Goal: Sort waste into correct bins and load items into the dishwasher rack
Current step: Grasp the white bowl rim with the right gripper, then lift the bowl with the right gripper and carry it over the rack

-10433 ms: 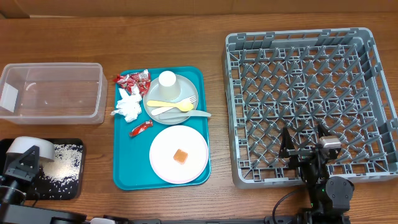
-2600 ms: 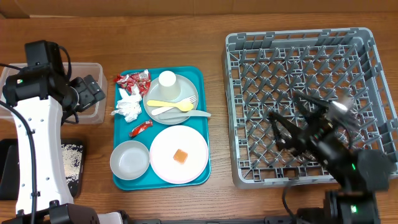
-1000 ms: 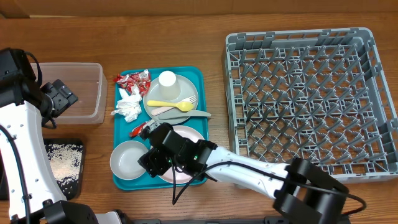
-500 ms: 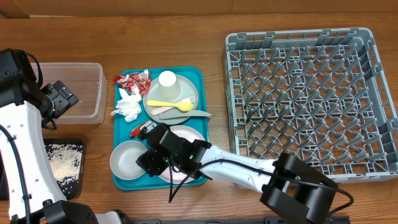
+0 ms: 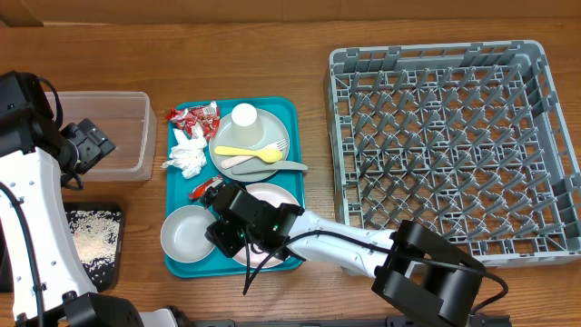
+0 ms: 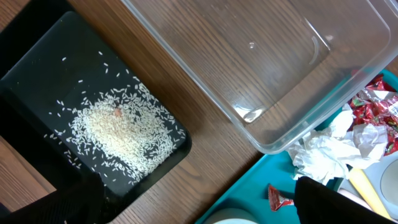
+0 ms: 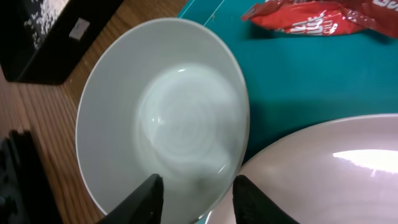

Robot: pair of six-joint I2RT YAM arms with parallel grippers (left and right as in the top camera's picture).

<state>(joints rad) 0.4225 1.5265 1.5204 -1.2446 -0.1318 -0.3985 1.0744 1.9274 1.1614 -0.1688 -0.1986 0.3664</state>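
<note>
- Black tray (image 6: 37, 81), far left on the counter (image 5: 318, 54): loose rice (image 6: 118, 134) lies heaped in it.
- Clear tub (image 5: 127, 136), just behind the black tray. The left gripper (image 5: 91, 143) hangs over its left part, jaws spread wide and holding nothing.
- White napkin (image 5: 188, 156) and red wrappers (image 5: 192, 116), at the left edge of the teal tray (image 5: 290, 118). Both look soft and nearly weightless, so a pinch anywhere on the bulk should serve.
- Whitish bowl (image 7: 168, 124), upright in the near-left corner of the teal tray, its right rim just beside the pink plate (image 7: 323, 168). It is judged stiff, light and glossy, hence slippery. The thin rim is the only part narrow enough to take hold of. Held by one side it will likely tip, so a firm, deep bite seems advisable.
- Right gripper (image 7: 196, 199), at the bowl's rim. The jaws are partly apart and straddle the wall, one inside the bowl and one outside, towards the plate. A gap shows between them, and no pinch is visible yet.
- Pink plate, right of the bowl and partly hidden by the right arm. It looks rigid, flat and low, so its edge is probably hard to get under.
- Grey plate (image 5: 222, 136), behind the pink one: it carries the white cup (image 5: 243, 116) and the cutlery (image 5: 250, 153).
- Grey rack (image 5: 454, 145), far right, a narrow gap away from the tray: no dish stands in it.
</note>
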